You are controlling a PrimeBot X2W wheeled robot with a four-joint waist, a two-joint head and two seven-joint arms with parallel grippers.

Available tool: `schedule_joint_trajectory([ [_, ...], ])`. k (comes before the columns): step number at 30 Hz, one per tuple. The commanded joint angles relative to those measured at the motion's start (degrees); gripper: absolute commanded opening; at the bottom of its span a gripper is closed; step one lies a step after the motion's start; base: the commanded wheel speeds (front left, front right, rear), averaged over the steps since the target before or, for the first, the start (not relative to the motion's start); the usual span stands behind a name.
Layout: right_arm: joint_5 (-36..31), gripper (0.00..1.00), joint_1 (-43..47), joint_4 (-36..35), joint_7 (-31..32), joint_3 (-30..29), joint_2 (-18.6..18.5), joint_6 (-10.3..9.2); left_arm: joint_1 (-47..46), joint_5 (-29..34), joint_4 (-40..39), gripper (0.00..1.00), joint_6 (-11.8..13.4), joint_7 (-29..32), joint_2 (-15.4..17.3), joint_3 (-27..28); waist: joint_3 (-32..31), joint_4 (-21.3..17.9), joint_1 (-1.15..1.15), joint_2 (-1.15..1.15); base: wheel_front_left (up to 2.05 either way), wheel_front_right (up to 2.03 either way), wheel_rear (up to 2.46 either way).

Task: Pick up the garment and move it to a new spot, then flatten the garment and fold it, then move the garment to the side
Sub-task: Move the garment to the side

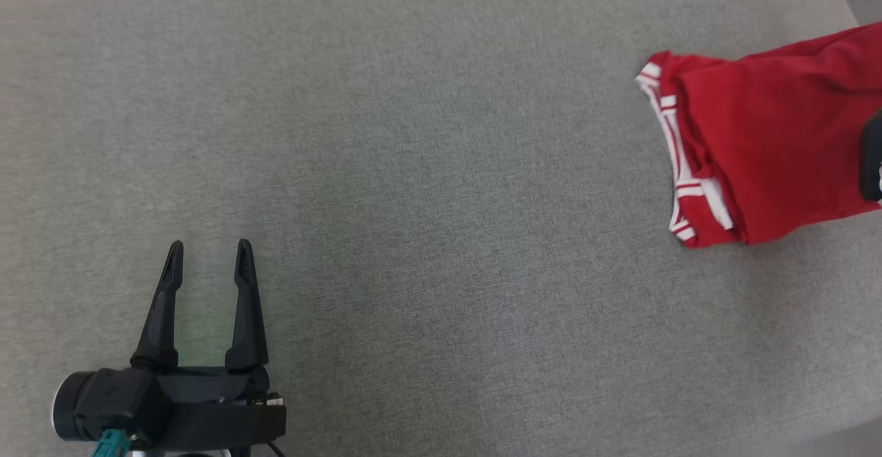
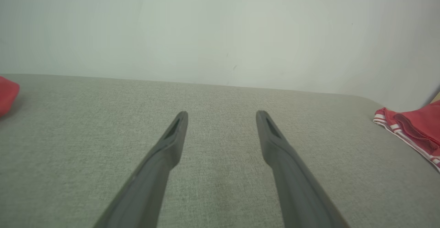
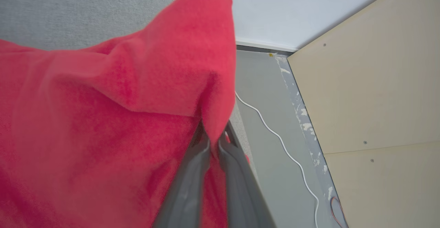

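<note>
On grey woven surface (image 1: pixel 413 167), right tool (image 3: pixel 215 139) pinches a soft red garment (image 1: pixel 778 140).

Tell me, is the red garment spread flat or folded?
Folded: the red garment shows stacked layers with striped trim at one edge; the right gripper pinches its fabric.

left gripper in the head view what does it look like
The left gripper has two long black fingers tapering to points, on a boxy black base. Behind it sits a round black wrist with a pale rim and a teal connector.
</note>
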Motion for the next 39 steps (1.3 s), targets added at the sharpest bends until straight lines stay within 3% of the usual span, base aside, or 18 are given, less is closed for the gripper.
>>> schedule_joint_trajectory([
  [1, -0.88, 0.00, -0.60, 0.26, -0.99, -0.74, -0.36, -0.11, -0.82, 0.18, -0.33, 1.00, -0.09, -0.15, 0.05, 0.17, 2.68, -1.73, -0.01, -0.01, 0.00, 0.00, 0.00],
  [9, -5.11, 0.00, -1.49, 1.57, -6.37, -5.07, -1.11, -0.11, -1.01, 1.09, -0.26, 1.00, -0.75, -0.15, 0.06, 0.59, 4.42, -1.40, -0.01, -0.01, 0.00, 0.00, 0.00],
  [15, -8.25, 0.00, -1.99, 0.98, -11.73, -6.86, 0.47, -0.11, -0.52, 1.70, 0.13, 1.00, -1.19, -0.15, 0.05, 0.93, 5.20, -2.21, -0.01, -0.01, 0.00, 0.00, 0.00],
  [16, -8.80, 0.93, -1.97, 1.02, -12.36, -6.90, 0.56, -0.11, -0.63, 1.62, 0.18, 1.00, -1.25, -0.15, 0.06, 0.87, 5.20, -2.26, -0.01, -0.01, 0.00, 0.00, 0.00],
  [17, -9.09, 1.00, -2.13, 0.92, -13.09, -7.43, 0.69, -0.11, -0.76, 1.57, 0.24, 1.00, -1.29, -0.16, 0.06, 0.77, 5.18, -2.31, -0.01, -0.01, 0.00, 0.00, 0.00],
  [25, -8.81, 1.00, -1.63, 2.99, -21.15, -7.59, 2.86, -0.11, 0.35, 0.05, 1.53, 1.00, -1.01, -0.16, 0.05, -0.01, 0.79, -1.12, -0.01, -0.01, 0.00, 0.00, 0.00],
  [32, 0.49, 1.00, 5.36, 6.47, -31.37, -2.29, 4.88, -0.11, 5.17, -0.75, 2.98, 1.00, 1.07, -0.16, 0.04, 0.44, -8.98, 1.96, -0.01, -0.01, 0.00, 0.00, 0.00],
  [39, 7.35, 1.00, 14.25, 0.92, -36.79, 2.10, 8.89, -0.12, 9.47, -1.10, 3.66, 1.00, 2.76, -0.16, 0.01, 0.93, -14.87, 3.54, -0.01, -0.01, 0.00, 0.00, 0.00],
])
